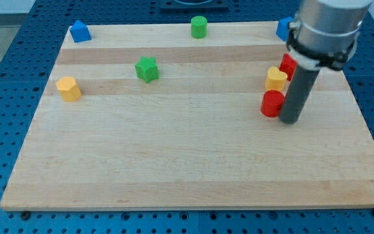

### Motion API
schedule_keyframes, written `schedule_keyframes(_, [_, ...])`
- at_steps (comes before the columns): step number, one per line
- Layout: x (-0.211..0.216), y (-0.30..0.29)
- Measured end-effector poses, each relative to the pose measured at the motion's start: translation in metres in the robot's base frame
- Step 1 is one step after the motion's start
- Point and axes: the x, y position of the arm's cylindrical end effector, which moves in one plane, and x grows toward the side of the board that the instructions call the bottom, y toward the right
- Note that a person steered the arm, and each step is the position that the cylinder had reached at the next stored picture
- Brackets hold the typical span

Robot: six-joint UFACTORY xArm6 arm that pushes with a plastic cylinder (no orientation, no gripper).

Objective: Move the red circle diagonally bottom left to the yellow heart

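The red circle [272,103] lies on the wooden board at the view's right, just below and slightly left of the yellow heart [276,78], touching or nearly touching it. My tip [290,121] sits right against the red circle's right side, slightly lower. A second red block [287,65] stands just up and right of the yellow heart, partly hidden behind the rod.
A blue block [282,28] is at the top right, partly behind the arm. A green cylinder [199,26] is at the top middle, a green star [147,69] left of centre, a blue block [79,31] top left, a yellow block [68,88] at the left edge.
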Motion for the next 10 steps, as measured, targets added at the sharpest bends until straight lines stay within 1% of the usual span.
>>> schedule_keyframes(2, [0.008, -0.025])
schedule_keyframes(3, [0.004, -0.117])
schedule_keyframes(4, [-0.072, -0.140])
schedule_keyframes(5, [-0.117, -0.114])
schedule_keyframes(6, [-0.123, -0.072])
schedule_keyframes(7, [-0.122, -0.045])
schedule_keyframes(9, [-0.091, -0.017])
schedule_keyframes(10, [-0.098, -0.020])
